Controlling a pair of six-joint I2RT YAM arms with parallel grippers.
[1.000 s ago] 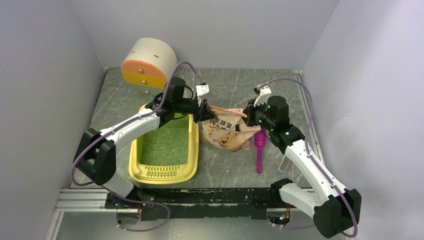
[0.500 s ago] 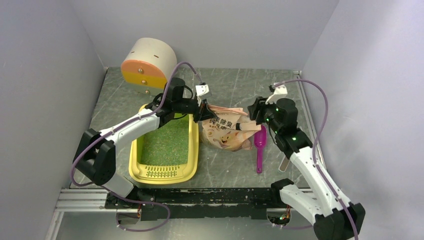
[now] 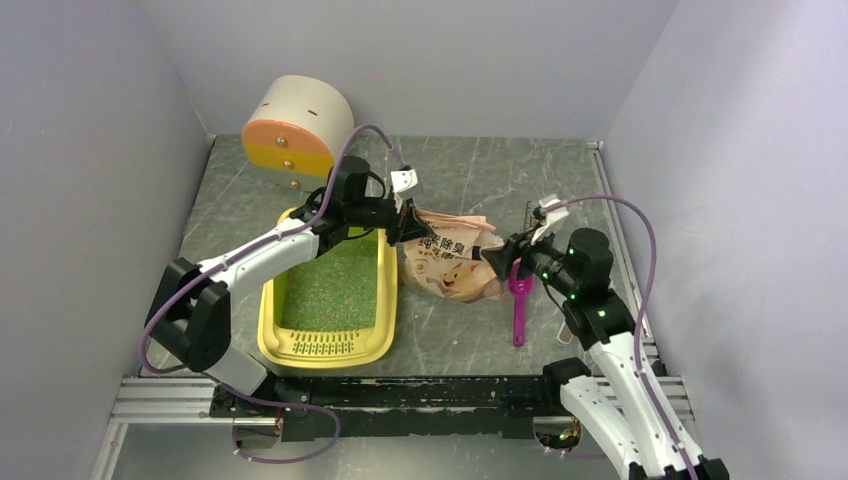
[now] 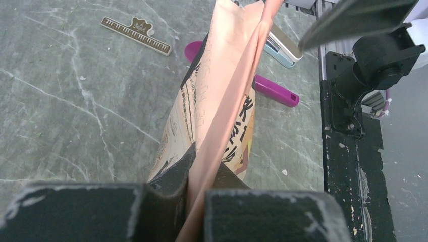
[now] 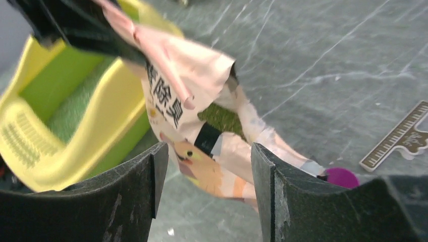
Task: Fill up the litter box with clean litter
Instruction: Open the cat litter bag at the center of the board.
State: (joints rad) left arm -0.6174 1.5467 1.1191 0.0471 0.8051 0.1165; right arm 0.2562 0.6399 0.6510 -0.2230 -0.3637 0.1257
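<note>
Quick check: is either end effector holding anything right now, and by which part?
The left end effector pinches the pink-beige bag by its top edge. The right end effector is open, holding nothing.

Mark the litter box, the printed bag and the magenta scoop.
litter box [image 3: 322, 344], top view, slotted grille end.
printed bag [image 3: 450, 268], top view, printed front.
magenta scoop [image 3: 518, 318], top view, handle.

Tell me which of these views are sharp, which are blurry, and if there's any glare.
Top view: sharp and evenly lit, no glare, the litter box plainly readable. Left wrist view: the bag and table are crisp, but the dark bar at the upper right is out of focus. Right wrist view: bag and litter box are smeared, while its own fingers look sharper.
</note>
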